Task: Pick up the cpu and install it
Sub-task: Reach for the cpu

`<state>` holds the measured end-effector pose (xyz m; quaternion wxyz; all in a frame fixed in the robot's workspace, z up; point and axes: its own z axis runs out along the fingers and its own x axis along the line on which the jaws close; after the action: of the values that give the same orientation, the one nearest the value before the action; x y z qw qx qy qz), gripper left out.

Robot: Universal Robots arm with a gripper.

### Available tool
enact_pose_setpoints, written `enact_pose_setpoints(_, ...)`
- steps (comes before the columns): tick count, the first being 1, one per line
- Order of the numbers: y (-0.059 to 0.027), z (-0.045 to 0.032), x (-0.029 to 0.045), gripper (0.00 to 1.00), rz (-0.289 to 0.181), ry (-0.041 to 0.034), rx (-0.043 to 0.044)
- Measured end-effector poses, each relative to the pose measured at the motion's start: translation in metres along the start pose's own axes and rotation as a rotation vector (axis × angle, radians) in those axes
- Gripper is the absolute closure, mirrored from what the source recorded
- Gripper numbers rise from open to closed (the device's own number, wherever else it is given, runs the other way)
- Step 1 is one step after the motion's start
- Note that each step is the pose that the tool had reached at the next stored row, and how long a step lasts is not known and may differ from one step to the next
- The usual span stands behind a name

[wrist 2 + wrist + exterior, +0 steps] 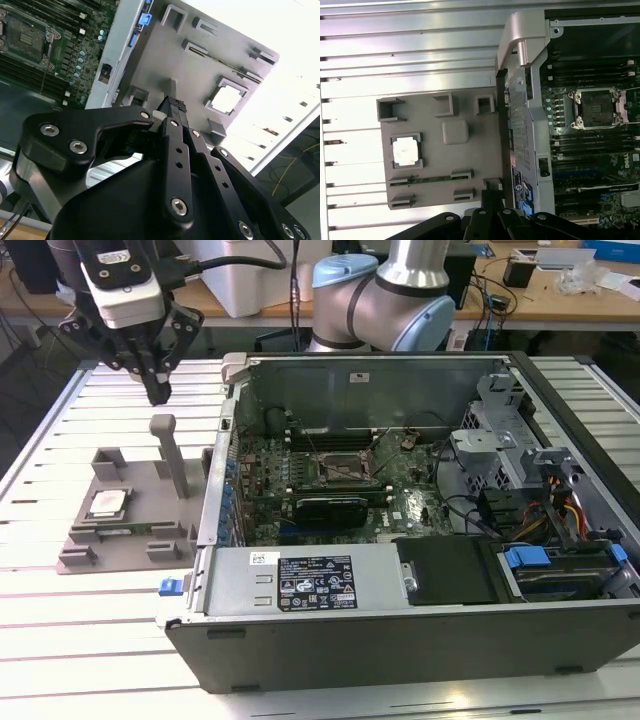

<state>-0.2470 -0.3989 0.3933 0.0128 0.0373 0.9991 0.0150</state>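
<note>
Cpu (106, 503) in grey tray (135, 480) pocket; end effector (157, 392) closed, well abv it.

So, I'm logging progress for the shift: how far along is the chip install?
Nothing looks done: the chip lies in its grey holder beside the computer case. The end effector hangs above the holder, shut and empty. The whole pick and install is left; the socket inside the case holds no chip.
</note>
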Motion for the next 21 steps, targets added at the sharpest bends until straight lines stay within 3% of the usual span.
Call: enact_pose_setpoints(21, -0.0029, -0.0009, 0.0387, 0.89, 0.000, 0.0000, 0.0000)
